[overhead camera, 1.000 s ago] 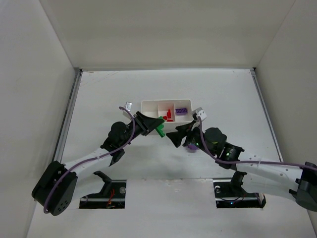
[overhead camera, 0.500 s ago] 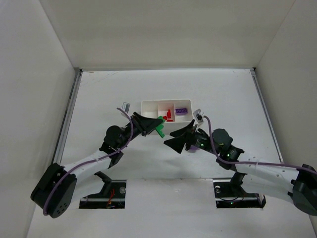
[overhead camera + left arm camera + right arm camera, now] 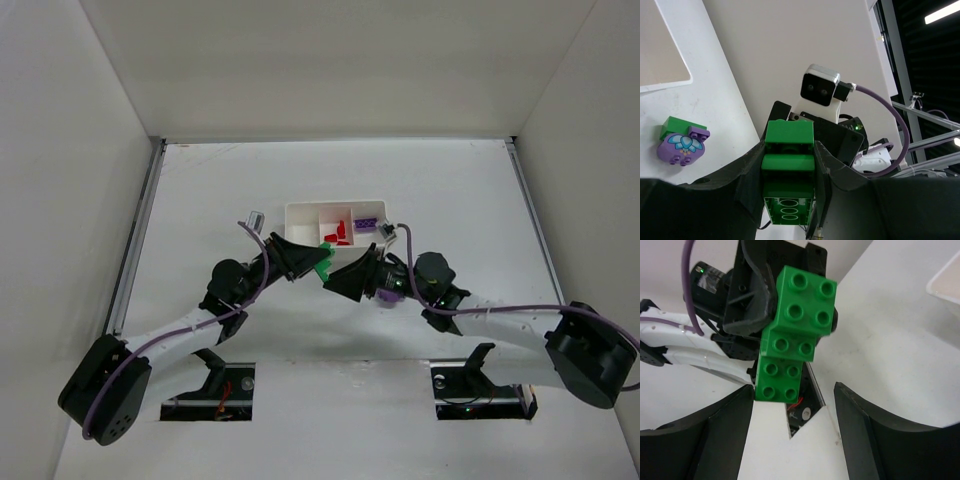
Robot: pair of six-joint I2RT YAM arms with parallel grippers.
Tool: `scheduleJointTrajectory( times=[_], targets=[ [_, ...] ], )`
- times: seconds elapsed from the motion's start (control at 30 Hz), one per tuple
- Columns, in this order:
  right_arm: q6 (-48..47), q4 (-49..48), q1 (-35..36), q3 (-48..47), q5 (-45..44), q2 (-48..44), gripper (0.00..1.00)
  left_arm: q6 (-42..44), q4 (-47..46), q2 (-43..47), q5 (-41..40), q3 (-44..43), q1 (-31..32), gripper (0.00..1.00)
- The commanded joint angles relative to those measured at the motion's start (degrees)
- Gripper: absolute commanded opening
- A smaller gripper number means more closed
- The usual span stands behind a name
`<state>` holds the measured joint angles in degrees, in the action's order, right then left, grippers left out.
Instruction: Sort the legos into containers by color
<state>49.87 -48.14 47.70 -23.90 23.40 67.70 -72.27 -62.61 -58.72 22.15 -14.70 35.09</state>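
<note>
The white tray (image 3: 303,224) sits mid-table (image 3: 200,190), well apart from the side walls (image 3: 60,200), with open surface beyond it. Just on the tray's near side the left gripper (image 3: 789,155) is clamped on a green lego stack (image 3: 795,335) of studded bricks stepped end to end. The right gripper (image 3: 792,390) faces the stack, fingers apart, gripping nothing. A purple flower-printed piece (image 3: 682,146) lies nearby on a green brick (image 3: 677,127). No writing is legible.

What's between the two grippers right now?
A green lego stack, pinched by the left gripper, facing the open right gripper; clearest in the right wrist view.
</note>
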Motion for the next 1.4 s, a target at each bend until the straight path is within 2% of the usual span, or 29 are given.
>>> scheduleJointTrajectory(
  times=[0.0, 0.1, 0.43, 0.53, 0.77, 0.87, 0.97, 1.13, 1.3, 1.37],
  targets=[
    [2.07, -9.16, 0.06, -0.97, 1.91, 0.41, 0.71, 0.37, -5.77, 1.33, 1.84, 0.55, 0.46, 0.19],
    [2.34, -9.69, 0.06, -1.15, 2.27, 1.20, 0.68, 0.55, -5.77, 1.24, 1.84, 0.64, 0.63, 0.19],
    [5.15, -11.97, 0.06, -2.55, 2.97, 6.83, 0.41, 0.99, -5.86, 0.97, 1.75, 0.99, 1.34, 0.20],
    [5.33, -12.77, 0.06, -2.56, 2.80, 7.18, 0.35, 1.87, -4.81, 1.24, 0.97, 1.25, 1.08, 0.28],
    [4.10, -11.01, -0.29, -2.20, -0.89, 7.27, 0.32, 4.24, 0.29, 3.69, -1.41, 1.43, 0.99, 0.48],
    [3.49, -10.05, -0.29, -2.20, -2.65, 7.18, 0.31, 4.86, 2.14, 4.66, -2.02, 1.43, 0.99, 0.53],
    [2.96, -8.99, -0.37, -2.20, -4.85, 6.22, 0.31, 5.21, 3.45, 5.63, -2.64, 1.78, 0.81, 0.52],
    [2.52, -6.97, -0.64, -2.47, -5.56, 5.34, 0.31, 6.17, 4.42, 6.34, -3.96, 1.96, 1.51, 0.43],
    [2.87, -6.62, -1.17, -2.20, -6.61, 4.98, 0.31, 6.26, 4.60, 6.42, -5.27, 2.13, 1.78, 0.40],
    [3.13, -6.62, -1.17, -2.20, -6.70, 4.81, 0.31, 6.53, 4.78, 6.42, -5.45, 2.13, 1.78, 0.36]
  ],
)
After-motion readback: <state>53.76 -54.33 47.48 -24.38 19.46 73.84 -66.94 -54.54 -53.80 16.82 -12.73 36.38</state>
